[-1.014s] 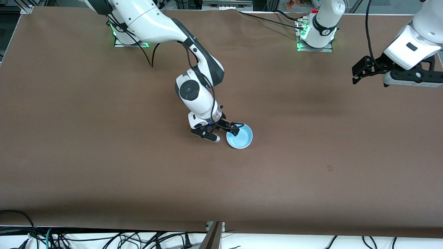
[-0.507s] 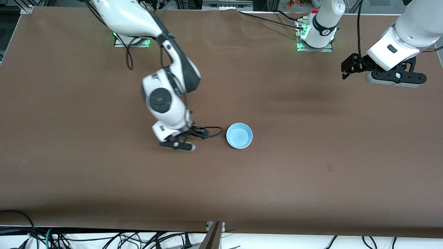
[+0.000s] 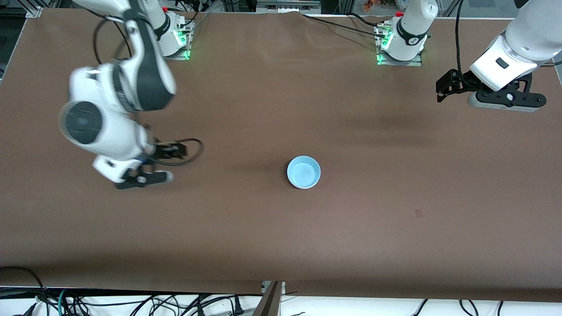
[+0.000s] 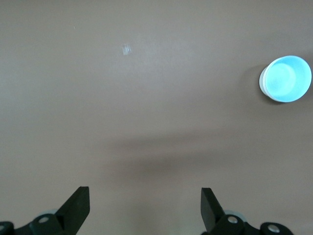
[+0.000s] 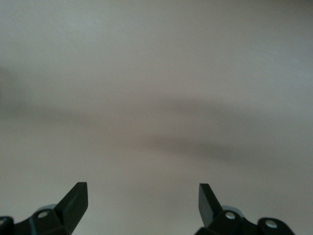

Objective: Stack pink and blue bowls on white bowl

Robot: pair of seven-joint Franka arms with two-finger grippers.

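The light blue bowl point(image 3: 304, 171) stands upright near the table's middle, with nothing touching it. It also shows in the left wrist view point(image 4: 287, 77). A thin white edge point(image 4: 262, 84) shows under its rim, as of the white bowl beneath it. The pink bowl is hidden or out of view. My right gripper point(image 3: 169, 164) is open and empty over bare table toward the right arm's end, well away from the bowl; its wrist view point(image 5: 142, 188) shows only brown table. My left gripper point(image 3: 440, 90) is open and empty, high over the left arm's end point(image 4: 145, 192).
The brown table cover point(image 3: 395, 228) has a small dark mark point(image 3: 418, 213) nearer the front camera than the bowl. The arm bases point(image 3: 399, 44) stand along the table's edge farthest from the camera. Cables point(image 3: 131, 303) hang below the near edge.
My right gripper has left the blue bowl's rim and swung away toward the right arm's end of the table. The bowl has stayed in place. The left arm has shifted only slightly.
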